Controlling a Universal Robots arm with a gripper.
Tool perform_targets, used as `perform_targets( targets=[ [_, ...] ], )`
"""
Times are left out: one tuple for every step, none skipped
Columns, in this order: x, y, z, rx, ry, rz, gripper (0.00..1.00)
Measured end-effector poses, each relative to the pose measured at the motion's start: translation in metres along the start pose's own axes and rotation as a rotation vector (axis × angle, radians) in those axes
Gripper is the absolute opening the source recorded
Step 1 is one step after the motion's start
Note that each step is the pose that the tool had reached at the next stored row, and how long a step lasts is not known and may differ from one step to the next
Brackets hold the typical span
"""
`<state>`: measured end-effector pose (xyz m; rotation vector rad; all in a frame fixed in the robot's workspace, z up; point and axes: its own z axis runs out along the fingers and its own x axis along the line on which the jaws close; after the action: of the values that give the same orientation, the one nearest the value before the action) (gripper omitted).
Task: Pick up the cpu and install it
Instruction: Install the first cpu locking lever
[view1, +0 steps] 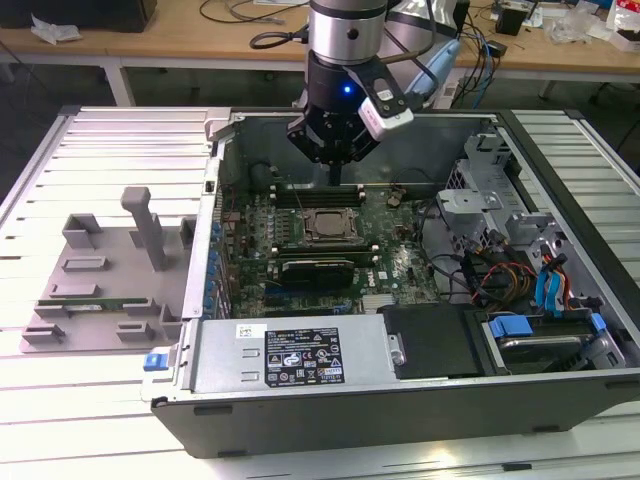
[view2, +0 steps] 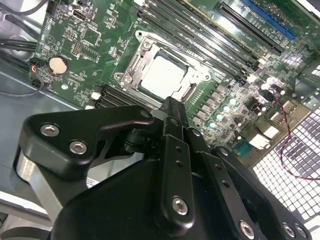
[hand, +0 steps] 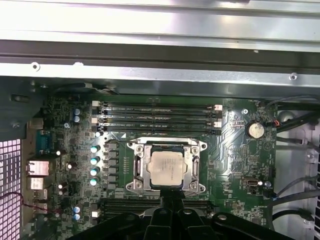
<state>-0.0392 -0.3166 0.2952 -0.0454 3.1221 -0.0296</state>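
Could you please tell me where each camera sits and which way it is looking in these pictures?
Exterior view: off the arm, looking down at the open computer case; the arm and gripper hang over the motherboard.
First wrist view: on the arm, facing the cpu in its socket frame; gripper links show.
Second wrist view: on the arm, looking past the gripper at the cpu.
Both wrist views share the cpu.

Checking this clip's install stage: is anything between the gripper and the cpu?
Nothing visible. The cpu already lies inside the socket frame on the motherboard; the gripper hangs just above the frame's edge, holding nothing, with open space between them in both wrist views.
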Motion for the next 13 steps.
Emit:
perform_targets(
  targets=[
    [0.0002, 0.0, 0.0, 0.0001, 0.0, 0.0, 0.11],
    [0.0009, 0.0, 0.0, 0.0001, 0.0, 0.0, 0.11],
    [0.0012, 0.0, 0.0, 0.0, 0.0, 0.0, 0.11],
    [0.002, 0.0, 0.0, 0.0, 0.0, 0.0, 0.11],
    [0.0025, 0.0001, 0.0, 0.0, 0.0, 0.0, 0.11],
    [0.0028, 0.0001, 0.0, 0.0, 0.0, 0.0, 0.11],
    [0.003, 0.0001, 0.0001, 0.0, 0.0, 0.0, 0.11],
    [0.0032, 0.0001, 0.0001, 0.0, 0.0, 0.0, 0.11],
    [0.0035, 0.0001, 0.0001, 0.0, 0.0, 0.0, 0.11],
    [0.0041, 0.0001, 0.0002, 0.0, 0.0, 0.0, 0.11],
    [0.0045, 0.0001, 0.0002, 0.0, 0.0, 0.0, 0.11],
    [0.0051, 0.0001, 0.0002, 0.0, 0.0, 0.0, 0.11],
    [0.0056, 0.0002, 0.0002, 0.0, 0.0, 0.0, 0.11]
  ],
)
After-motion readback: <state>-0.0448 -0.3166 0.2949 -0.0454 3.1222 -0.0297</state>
